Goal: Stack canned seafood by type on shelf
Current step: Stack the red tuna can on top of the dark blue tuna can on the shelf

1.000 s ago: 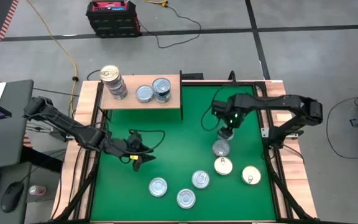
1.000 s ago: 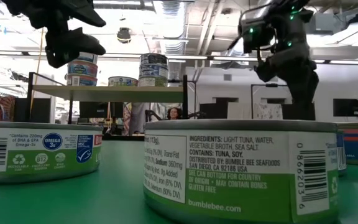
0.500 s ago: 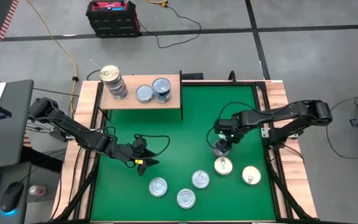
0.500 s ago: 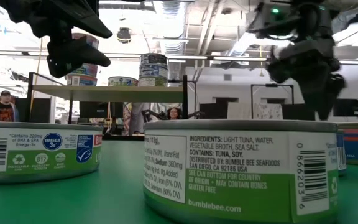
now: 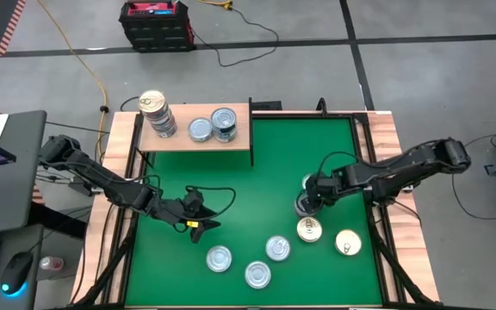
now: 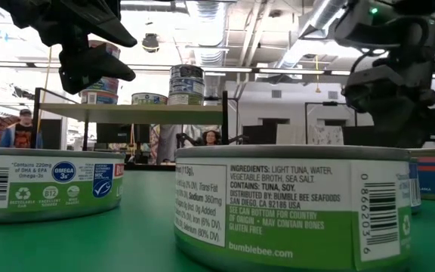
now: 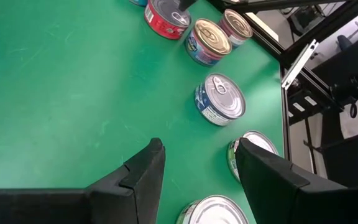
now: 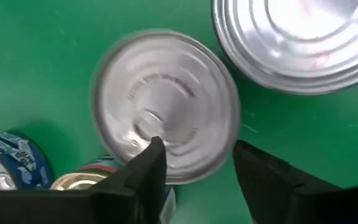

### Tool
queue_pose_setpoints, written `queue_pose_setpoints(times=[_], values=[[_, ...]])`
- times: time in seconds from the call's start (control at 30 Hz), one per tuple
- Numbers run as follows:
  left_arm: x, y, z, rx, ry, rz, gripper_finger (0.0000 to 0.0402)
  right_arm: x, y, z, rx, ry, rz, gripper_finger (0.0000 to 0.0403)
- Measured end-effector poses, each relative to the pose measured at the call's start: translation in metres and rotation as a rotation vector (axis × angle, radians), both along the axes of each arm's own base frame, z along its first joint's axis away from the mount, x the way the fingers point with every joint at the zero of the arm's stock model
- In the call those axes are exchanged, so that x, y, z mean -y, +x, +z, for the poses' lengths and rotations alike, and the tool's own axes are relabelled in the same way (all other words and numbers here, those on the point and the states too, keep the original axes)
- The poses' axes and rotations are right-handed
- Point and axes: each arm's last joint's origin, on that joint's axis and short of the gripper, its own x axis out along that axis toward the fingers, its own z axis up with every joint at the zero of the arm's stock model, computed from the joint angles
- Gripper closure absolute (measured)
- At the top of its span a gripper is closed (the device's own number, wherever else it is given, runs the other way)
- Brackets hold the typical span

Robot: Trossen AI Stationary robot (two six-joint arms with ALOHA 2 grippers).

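High view, shelf: the shelf (image 5: 198,138) lies at the far edge of the green mat (image 5: 257,172), toward the left; it carries a tall stack of tins (image 5: 157,113), a single silver-lidded tin (image 5: 200,129) and a short stack (image 5: 224,123), apparently one type per group.
High view, loose tins: seven tins rest lid-up on the mat, axes vertical; none has a long horizontal axis.
High view, right claw: the right claw (image 5: 310,196) is down over the target tin (image 5: 305,205), the loose tin second nearest the shelf, probably for a grasp from above.
High view, left claw: the left claw (image 5: 198,222) hangs over bare mat, near the front tins.
Low view, foreground: a green-labelled tuna tin (image 6: 293,204) stands upright on the tabletop beside a white-labelled tin (image 6: 47,183); the shelf's stacks show behind.
Left wrist view, left claw: the fingers (image 7: 143,171) stand spread, holding nothing; a blue-sided tin (image 7: 220,99) lies ahead, its pull tab up.
Right wrist view, right claw: the fingers (image 8: 146,167) are parted over the target tin's round silver face; whether they touch its rim cannot be told. A second silver tin (image 8: 303,37) sits just beside it.
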Motion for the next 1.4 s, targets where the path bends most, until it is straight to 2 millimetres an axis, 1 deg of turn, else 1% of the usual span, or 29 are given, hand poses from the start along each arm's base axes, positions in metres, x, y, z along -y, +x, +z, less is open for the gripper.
queue_pose_setpoints(times=[0.13,0.33,0.5,0.63,0.7,0.77,0.9,1.0,1.1,1.2,1.3,1.4], values=[[0.000,0.000,0.000,0.000,0.000,0.000,0.0214,-0.005,-0.005,-0.009,-0.018,0.000,-0.009,0.0226],[0.000,0.000,0.000,0.001,0.003,0.004,0.0214,-0.008,-0.011,-0.019,-0.008,0.012,-0.028,0.0300],[0.000,0.000,0.000,0.001,0.016,0.000,0.0214,-0.004,-0.015,-0.021,-0.049,0.000,-0.052,0.0353],[0.000,0.000,0.000,0.001,0.014,0.001,0.0214,-0.002,-0.022,-0.022,-0.102,-0.033,-0.049,0.0382],[0.000,0.000,0.000,0.002,0.014,0.001,0.0214,0.001,-0.028,-0.025,-0.159,-0.063,-0.060,0.0387],[0.000,0.000,0.000,0.002,0.015,0.001,0.0214,0.004,-0.030,-0.024,-0.175,-0.080,-0.068,0.0386],[0.000,0.000,0.000,0.002,0.013,-0.003,0.0214,0.010,-0.034,-0.023,-0.209,-0.097,-0.070,0.0366],[0.000,0.000,0.001,0.007,0.010,-0.005,0.0214,0.014,-0.035,-0.019,-0.189,-0.093,-0.085,0.0356],[0.000,0.001,0.001,0.013,0.002,-0.004,0.0214,0.014,-0.037,-0.006,-0.164,-0.092,-0.085,0.0354],[0.000,0.001,0.003,0.024,-0.020,0.003,0.0214,0.014,-0.039,0.016,-0.150,-0.117,-0.081,0.0353],[0.000,0.001,0.003,0.028,-0.027,0.009,0.0214,0.013,-0.039,0.039,-0.117,-0.134,-0.020,0.0353],[-0.001,0.001,0.003,0.038,0.016,0.041,0.0214,0.008,-0.034,0.055,-0.065,-0.144,0.047,0.0345]])
